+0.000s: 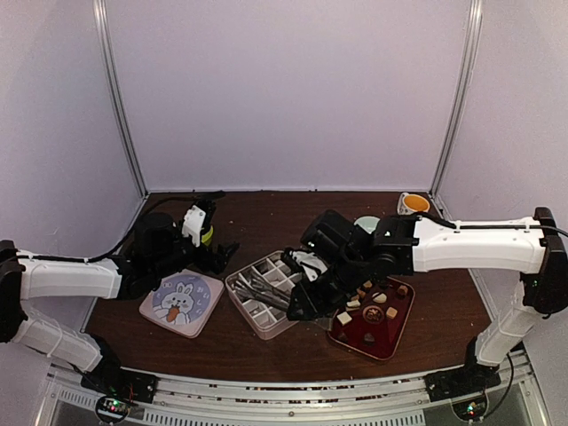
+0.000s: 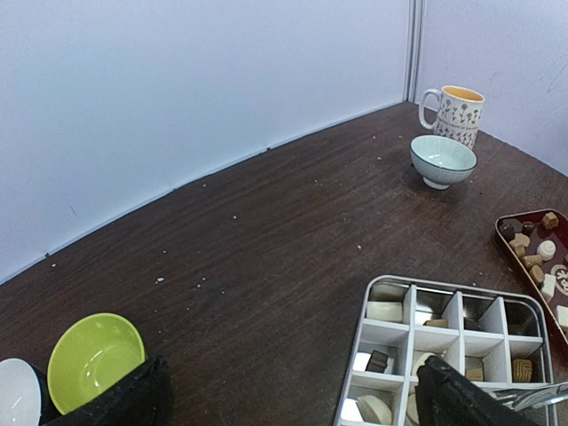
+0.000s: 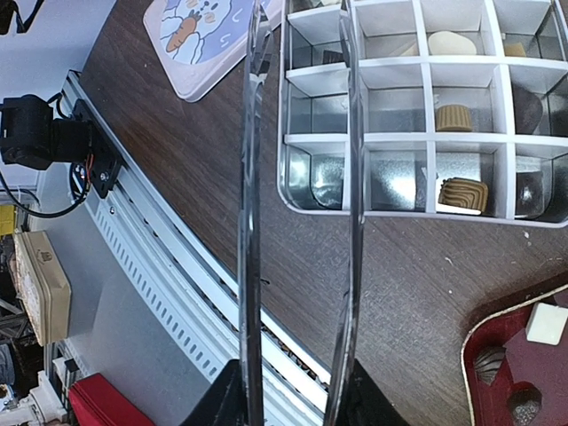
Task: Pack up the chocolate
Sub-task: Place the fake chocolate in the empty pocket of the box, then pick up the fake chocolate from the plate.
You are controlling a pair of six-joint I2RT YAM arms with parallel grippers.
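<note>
A white divided box [image 1: 238, 300] holds chocolate pieces [image 2: 385, 311] in several cells. More chocolate pieces [image 1: 380, 298], cream, tan and dark, lie on a dark red tray [image 1: 377, 344] to its right. My right gripper [image 1: 306, 297] holds metal tongs [image 1: 262, 288]. The tong arms [image 3: 250, 222] stand apart and reach over the box [image 3: 293, 191]; their tips are out of the right wrist view. My left gripper [image 1: 217, 253] is open and empty, well above the table left of the box [image 2: 373, 293].
The box's lid with a rabbit picture [image 1: 182, 302] lies left of the box. A green bowl [image 2: 95, 359] and a white bowl [image 2: 18, 390] sit by the left gripper. A mug [image 1: 413, 203] and a pale bowl [image 1: 366, 222] stand at the back right.
</note>
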